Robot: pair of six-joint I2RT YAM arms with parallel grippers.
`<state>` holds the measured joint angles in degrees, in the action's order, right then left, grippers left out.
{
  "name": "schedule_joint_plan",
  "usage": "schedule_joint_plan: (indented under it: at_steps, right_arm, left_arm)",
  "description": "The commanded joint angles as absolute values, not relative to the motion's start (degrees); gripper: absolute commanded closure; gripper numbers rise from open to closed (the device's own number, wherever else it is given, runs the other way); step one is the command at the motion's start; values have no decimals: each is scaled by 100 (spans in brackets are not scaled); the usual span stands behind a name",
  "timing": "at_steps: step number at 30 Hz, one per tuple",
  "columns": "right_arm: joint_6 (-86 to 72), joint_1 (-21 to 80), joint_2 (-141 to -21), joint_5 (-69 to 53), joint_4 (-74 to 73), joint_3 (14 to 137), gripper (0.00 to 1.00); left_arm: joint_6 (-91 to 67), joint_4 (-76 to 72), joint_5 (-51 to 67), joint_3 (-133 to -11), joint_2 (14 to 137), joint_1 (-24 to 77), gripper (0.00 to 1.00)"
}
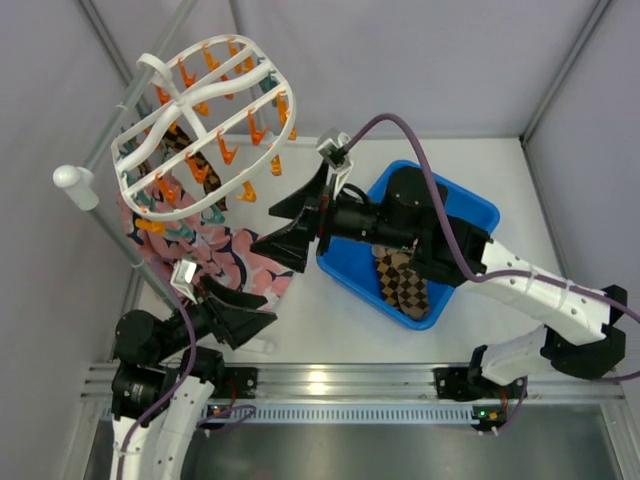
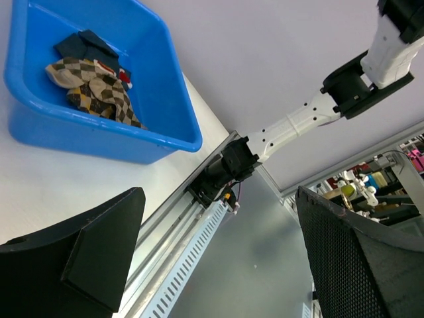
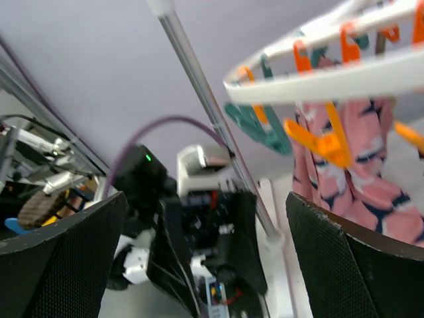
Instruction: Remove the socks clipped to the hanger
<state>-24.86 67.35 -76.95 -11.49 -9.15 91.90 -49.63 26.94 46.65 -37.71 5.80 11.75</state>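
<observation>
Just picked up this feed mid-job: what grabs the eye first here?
The white hanger, tilted on its grey pole at upper left, bristles with orange and teal clips, with a pink patterned cloth beneath. On the right, a blue bin holds checkered socks. The right gripper stands open between hanger and bin, the left gripper open by the pink cloth.

Looks between wide-spread jaws of left gripper (image 2: pixel 218 199). Shows blue bin (image 2: pixel 99 142) upper left on white table (image 2: pixel 40 199), holding brown-and-black checkered socks (image 2: pixel 93 89) against a dark navy sock (image 2: pixel 83 45). Shows right arm (image 2: pixel 298 122) rising from metal rail (image 2: pixel 172 225).
</observation>
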Motion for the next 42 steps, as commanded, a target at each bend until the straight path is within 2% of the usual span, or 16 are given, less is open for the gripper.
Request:
schedule_joint_plan:
  at_steps: [1, 4, 9, 12, 13, 15, 17, 21, 25, 29, 31, 33, 36, 37, 40, 42]
  right_arm:
    - [-2733, 6802, -8198, -1441, -378, 9843, 1]
    - [-2935, 6838, -8568, -1424, -62, 10089, 1]
    - [-2786, 6820, -9332, -881, -431, 11038, 14]
    - [-2786, 6715, -9483, -572, -387, 11109, 28]
    - [-2847, 6671, -9527, -441, -335, 11083, 42]
    - [-2944, 6496, -9545, -370, -185, 11031, 53]
    - [-3084, 6251, -9519, -282, -106, 10917, 61]
    - [-3304, 5714, -9343, -316, 113, 10644, 62]
    - [-3156, 5029, -9316, -360, 9, 10844, 57]
    - [-2831, 4169, -9650, -527, -1044, 11881, 9]
    - [-2629, 3982, -9607, -475, -1483, 12076, 1]
    - [-2523, 3902, -9162, -291, -1477, 11762, 1]
    - [-2724, 3920, -8266, -692, -889, 10428, 1]
    - [-2916, 3946, -8053, -851, -661, 9641, 1]
    - [-3164, 4270, -7340, -1309, 296, 8216, 1]
    - [-3068, 4788, -7173, -1292, 579, 7824, 0]
  left_arm:
    - [-5229, 2566, 4755, -3429, 256, 1187, 2]
    - [-5274, 2724, 4799, -3279, 88, 1187, 1]
    - [-5134, 2970, 4966, -3462, 114, 1187, 2]
    - [-4958, 3137, 4940, -3647, 114, 1187, 1]
    - [-4870, 3251, 4931, -3734, 114, 1187, 1]
    - [-4799, 3357, 4922, -3788, 114, 1187, 2]
    - [-4703, 3506, 4922, -3806, 114, 1187, 1]
    - [-4553, 3726, 4913, -3841, 105, 1187, 1]
    - [-4509, 3788, 4948, -3893, 106, 1187, 2]
    - [-4509, 3823, 4983, -3990, 106, 1187, 2]
    - [-4448, 3902, 4966, -4060, 105, 1187, 1]
    - [-4412, 3937, 4966, -4052, 114, 1187, 1]
    - [-4412, 3929, 4913, -3973, 114, 1187, 1]
    - [-4395, 3937, 4904, -3938, 106, 1195, 1]
    - [-4333, 3937, 4895, -3911, 114, 1187, 2]
    - [-4281, 3937, 4887, -3972, 132, 1187, 1]
